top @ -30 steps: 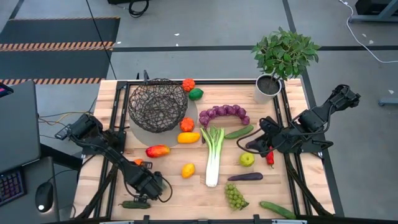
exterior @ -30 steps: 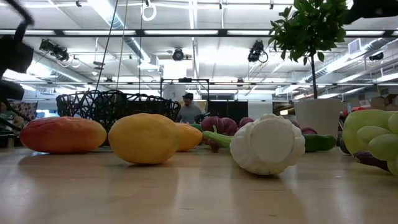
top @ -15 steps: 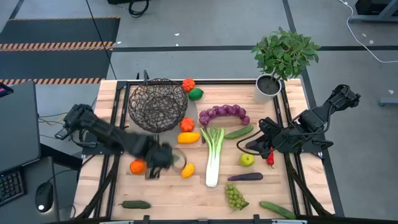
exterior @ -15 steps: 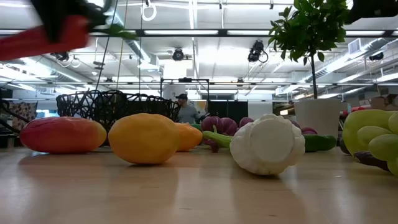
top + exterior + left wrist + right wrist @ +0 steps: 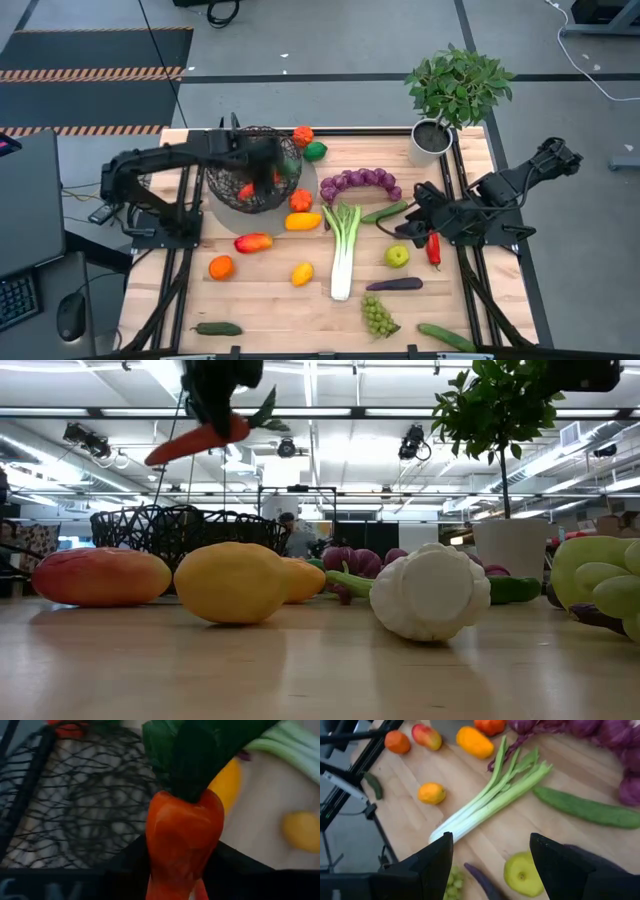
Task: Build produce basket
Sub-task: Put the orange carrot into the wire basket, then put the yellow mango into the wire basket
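Orange carrot (image 5: 182,837): held by the left fingers (image 5: 262,172), up in the air over the basket (image 5: 232,180); its tip is cut off in the left wrist view.
Left fingers: hard to see from above, dark against the dark wire; closed on the carrot.
Right fingers (image 5: 490,862): open wide, holding nothing, over the leek (image 5: 342,250) and the green apple (image 5: 397,257).
Basket: on the counter (image 5: 270,300), at the back left, blurry behind the carrot in the left wrist view.
Green grapes (image 5: 600,590): cut off at the edge in the low view.
Counter: light wood, with fruit and vegetables spread over it.
Room: big hall, bright ceiling lights, grey floor.
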You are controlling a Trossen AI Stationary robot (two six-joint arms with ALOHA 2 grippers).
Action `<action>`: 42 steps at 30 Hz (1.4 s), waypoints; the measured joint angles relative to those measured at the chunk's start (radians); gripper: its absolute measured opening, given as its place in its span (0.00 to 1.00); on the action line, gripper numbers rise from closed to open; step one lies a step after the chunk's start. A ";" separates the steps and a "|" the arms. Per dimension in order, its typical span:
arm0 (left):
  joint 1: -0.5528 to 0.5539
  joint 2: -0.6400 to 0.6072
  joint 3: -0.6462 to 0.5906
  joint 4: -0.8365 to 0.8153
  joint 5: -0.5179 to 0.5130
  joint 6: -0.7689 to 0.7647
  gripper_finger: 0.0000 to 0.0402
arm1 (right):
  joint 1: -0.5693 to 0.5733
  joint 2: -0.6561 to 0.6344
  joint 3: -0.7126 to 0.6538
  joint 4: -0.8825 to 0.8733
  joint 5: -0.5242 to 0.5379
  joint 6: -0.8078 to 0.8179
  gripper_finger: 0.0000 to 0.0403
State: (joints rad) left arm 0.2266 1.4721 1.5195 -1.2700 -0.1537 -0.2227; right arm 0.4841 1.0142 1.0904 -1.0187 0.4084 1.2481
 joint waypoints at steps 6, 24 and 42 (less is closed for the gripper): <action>0.137 0.000 -0.007 -0.043 0.028 0.107 0.54 | -0.044 0.000 0.000 0.000 0.044 0.031 0.66; 0.092 0.001 -0.008 0.115 0.262 0.103 0.74 | -0.166 0.000 0.000 -0.007 -0.054 0.052 0.66; -0.146 0.308 -0.009 0.423 0.264 0.147 0.73 | 0.168 -0.049 0.000 -0.216 -0.255 0.296 0.66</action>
State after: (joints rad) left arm 0.0811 1.7797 1.5108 -0.8471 0.1106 -0.0760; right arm 0.6524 0.9649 1.0901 -1.2351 0.1536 1.5443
